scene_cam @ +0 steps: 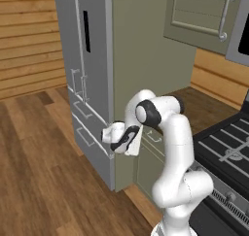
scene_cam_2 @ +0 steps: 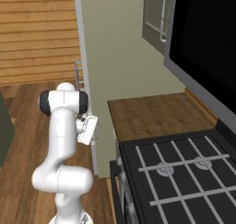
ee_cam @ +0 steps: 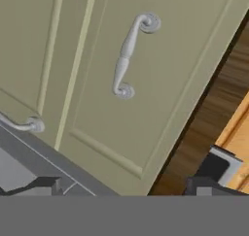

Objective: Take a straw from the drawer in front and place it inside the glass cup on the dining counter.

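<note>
Here the gripper [ee_cam: 124, 184] faces a sage-green panel at close range, its two dark finger tips [ee_cam: 41, 185] set wide apart at the bottom of the hand view with nothing between them: the jaws stand open and empty. Straight ahead of the jaws, a little above their midline, is the drawer [ee_cam: 146, 99], its flat front crossed by a small silver bar handle [ee_cam: 130, 55] that runs slanted in this rolled view. The handle is well apart from both tips. Off toward the left tip, a second panel sits beside the drawer front, carrying another silver handle [ee_cam: 26, 125] of which just the end shows. Past the right tip a strip of dark brown wood [ee_cam: 214, 113] runs along the drawer's edge.

From the left base view the gripper [scene_cam: 119, 139] hangs at the end of the folded white arm, beside the grey fridge [scene_cam: 85, 84] and in front of the green cabinet below the short wood counter [scene_cam: 209, 109]; the drawer front itself is mostly hidden behind the arm there, so I cannot tell whether the drawer is fully shut. The black stove [scene_cam_2: 184, 172] lies beyond the jaws' right side.
</note>
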